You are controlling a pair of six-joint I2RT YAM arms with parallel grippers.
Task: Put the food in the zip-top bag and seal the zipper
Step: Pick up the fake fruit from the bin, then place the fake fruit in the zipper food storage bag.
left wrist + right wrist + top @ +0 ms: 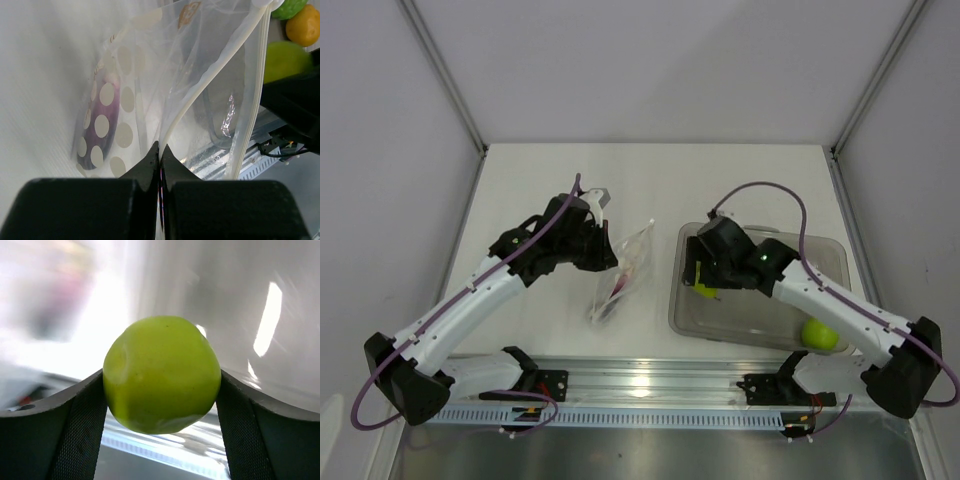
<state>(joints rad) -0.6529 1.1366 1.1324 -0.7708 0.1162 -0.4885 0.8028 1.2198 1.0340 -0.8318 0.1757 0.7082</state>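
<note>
the limp, slippery-looking zip-top bag (625, 270), an eggplant (102, 125) inside, was pinched at its stiffer zipper (249, 100) edge by the closed left gripper (160, 162). a light, rigid pear (162, 372) was clamped in the right gripper (161, 390) over the tub (830, 255) on the white, walled-in table (550, 180).

Clear grey tub (752, 322), white table (650, 180), metal rail (650, 385) along near edge
</note>
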